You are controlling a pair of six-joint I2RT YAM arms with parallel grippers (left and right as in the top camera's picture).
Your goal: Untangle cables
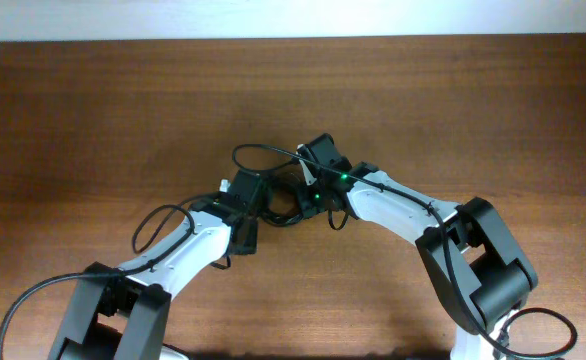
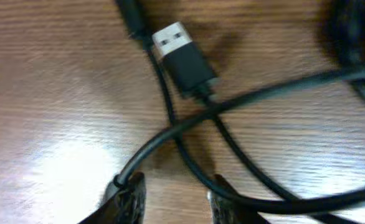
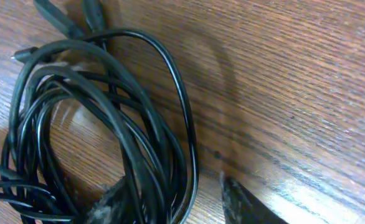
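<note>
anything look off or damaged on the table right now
Only the cables: they lie bunched in a tangled coil in the middle of the table, with cords crossing beside a loose USB plug. No damage or spill shows.

The place reads as a robotics lab bench. A brown wood-grain surface (image 1: 93, 110) carries a loose bundle of thin black cables (image 1: 278, 205) with plug ends. Two white-and-black jointed robot arms meet at that bundle, the left arm (image 1: 188, 245) reaching in from its left and the right arm (image 1: 393, 205) from its right. Beyond the bundle, a plain pale wall strip (image 1: 293, 18) borders the surface's far edge.
</note>
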